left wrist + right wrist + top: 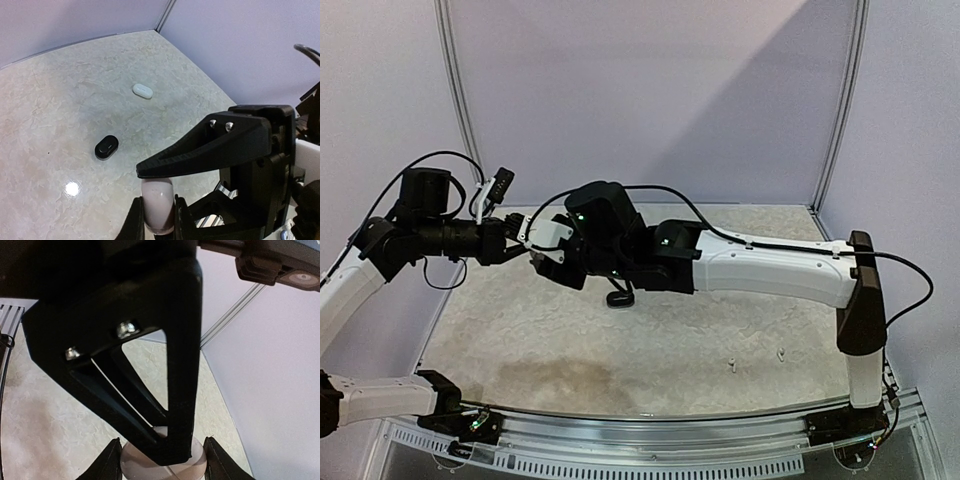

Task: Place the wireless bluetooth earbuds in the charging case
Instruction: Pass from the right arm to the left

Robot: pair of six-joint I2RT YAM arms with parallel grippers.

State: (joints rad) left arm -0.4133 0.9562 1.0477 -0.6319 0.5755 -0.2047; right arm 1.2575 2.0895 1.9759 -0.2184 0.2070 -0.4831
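My left gripper [157, 220] is shut on a pale pebble-like charging case [157, 197] and holds it in the air above the table's left part. My right gripper [161, 461] meets it there, its fingertips against the two narrow ends of the same case [135, 463]. In the left wrist view one right finger [200, 155] lies across the top of the case. In the top view the two grippers [520, 243] [542, 258] touch noses. Two tiny white earbuds [732, 362] [781, 354] lie on the table at the front right.
A black case [106, 147] lies on the table under the right arm, also seen in the top view [620, 297]. A white case [142, 91] lies farther back near the wall corner. Purple walls close in the back and sides.
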